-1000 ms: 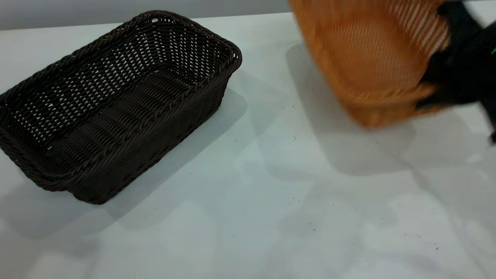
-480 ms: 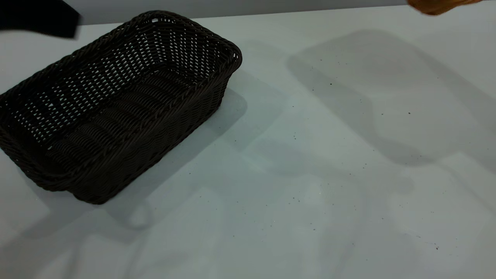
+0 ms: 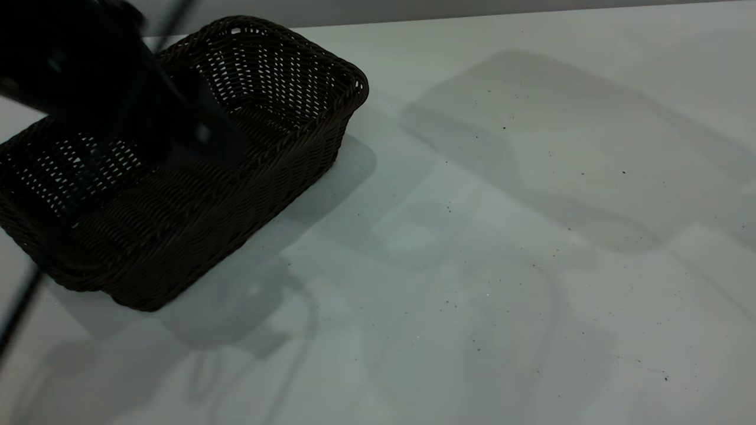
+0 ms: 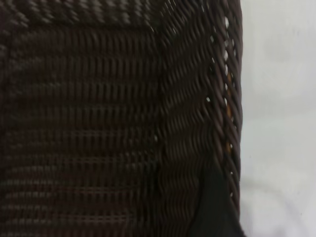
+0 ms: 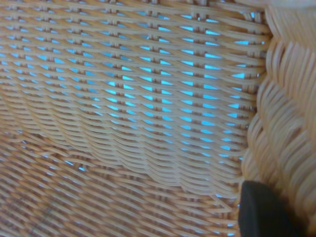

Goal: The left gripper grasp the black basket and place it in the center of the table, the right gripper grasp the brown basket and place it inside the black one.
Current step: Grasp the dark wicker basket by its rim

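The left gripper [image 3: 195, 133], a blurred black arm end, reaches down from the far left corner of the table into the rectangular very dark brown-black woven wicker basket [image 3: 277, 112]. Its fingers cannot be made out well enough to tell whether they are apart or together. In the left wrist view one black fingertip [image 4: 215, 210] lies against the inner face of the dark basket's side wall [image 4: 187, 123], just under the braided rim, with the woven floor beside it and pale table [image 4: 279, 113] beyond the rim.

The dark basket sits upright on the plain flat pale grey table [image 3: 502, 265] near its far left corner, one short end toward the far edge and the other toward the left edge.

The rectangular orange-tan woven wicker basket [image 5: 133, 113] shows only in the right wrist view, where its open-weave wall and floor fill the picture. A black fingertip [image 5: 261, 210] of the right gripper rests against the weave beside the braided rim [image 5: 289, 113]; the other finger is hidden, so the grip cannot be confirmed. This basket is out of the exterior view, which shows only broad shadows over the right half of the table.
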